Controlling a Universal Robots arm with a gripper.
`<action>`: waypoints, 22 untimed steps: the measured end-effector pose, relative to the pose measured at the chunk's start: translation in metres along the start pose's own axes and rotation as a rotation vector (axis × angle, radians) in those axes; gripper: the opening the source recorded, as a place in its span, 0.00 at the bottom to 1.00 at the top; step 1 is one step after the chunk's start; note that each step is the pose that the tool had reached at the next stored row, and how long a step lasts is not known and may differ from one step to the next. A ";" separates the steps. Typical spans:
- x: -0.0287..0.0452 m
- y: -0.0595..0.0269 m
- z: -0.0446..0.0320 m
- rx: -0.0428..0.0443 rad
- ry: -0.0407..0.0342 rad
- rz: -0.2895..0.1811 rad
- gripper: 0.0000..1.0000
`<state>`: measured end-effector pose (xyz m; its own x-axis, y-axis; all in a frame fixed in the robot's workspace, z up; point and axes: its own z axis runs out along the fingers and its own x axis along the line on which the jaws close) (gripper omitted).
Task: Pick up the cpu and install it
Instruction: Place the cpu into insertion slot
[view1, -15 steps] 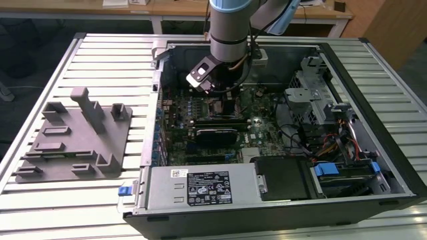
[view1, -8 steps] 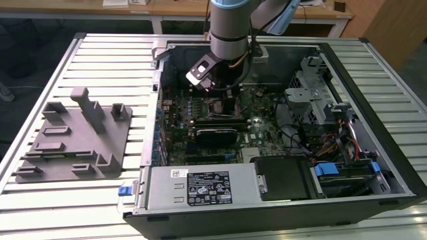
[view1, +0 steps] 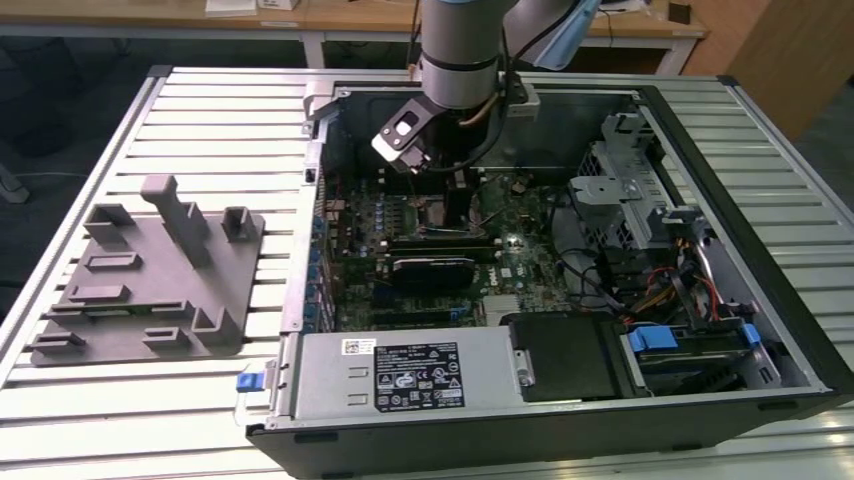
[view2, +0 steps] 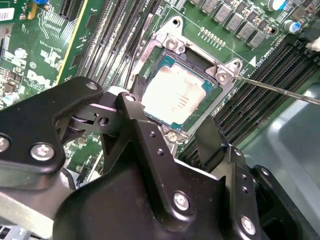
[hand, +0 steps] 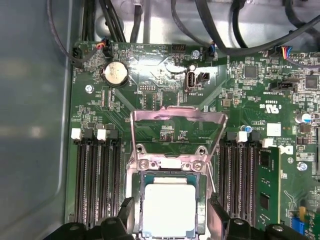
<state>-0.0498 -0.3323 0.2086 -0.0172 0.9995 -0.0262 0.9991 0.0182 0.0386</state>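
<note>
**A:** Exterior view first: where is the arm?

**B:** The gripper (view1: 430, 165) hangs inside the open computer case (view1: 787, 330), above the green motherboard (view1: 527, 250). A white printed label (view1: 416, 376) sits on the power supply (view1: 327, 390). A grey fixture (view1: 147, 290) lies on the slatted table (view1: 200, 110) at the exterior view's left.

**A:** And the second wrist view?

**B:** The cpu (view2: 177, 97) lies flat in its socket (view2: 165, 40). There is print on its pale lid, too faint to read. The black fingers (view2: 131, 107) stand spread, one on each side of the chip, gripping nothing. A thin lever rod (view2: 280, 90) runs off from a socket corner.

**A:** First wrist view?

**B:** The cpu is seated, and the metal load plate (hand: 177, 127) is hinged up at one edge. A gap shows between each finger and the chip. White lettering dots the board near a coin battery (hand: 115, 74). Memory slots (hand: 97, 180) flank the socket.
</note>
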 end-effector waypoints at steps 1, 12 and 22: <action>0.0000 0.0000 0.0000 -0.0001 0.0002 0.000 0.67; -0.0001 0.0000 -0.0012 0.0000 -0.0001 0.000 0.48; -0.0001 0.0001 -0.0022 0.0000 -0.0001 0.000 0.13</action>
<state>-0.0498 -0.3324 0.2108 -0.0172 0.9995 -0.0263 0.9991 0.0182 0.0385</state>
